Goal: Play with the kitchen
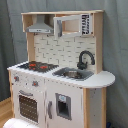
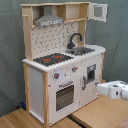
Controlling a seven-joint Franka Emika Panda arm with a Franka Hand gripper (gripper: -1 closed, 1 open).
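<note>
The kitchen [image 1: 60, 75] [image 2: 62, 65] is a tall white and light-wood toy unit. It has a black-red stovetop [image 1: 36, 65] [image 2: 51, 59], a sink [image 1: 74, 74] [image 2: 84, 50] with a black faucet [image 1: 84, 59] [image 2: 75, 39], a grey hood [image 1: 40, 26] [image 2: 49, 20], an oven door [image 1: 28, 106] [image 2: 65, 96] and knobs [image 2: 56, 76]. In the second exterior view its small upper cabinet door [image 2: 98, 11] is swung open. My gripper [image 2: 114, 90] is a white shape low at the second exterior view's right, in front of the kitchen and apart from it. It is outside the first exterior view.
The kitchen stands on a wooden tabletop [image 2: 95, 115] made of boards with a seam. A grey-green curtain [image 2: 11, 55] [image 1: 116, 45] hangs behind it.
</note>
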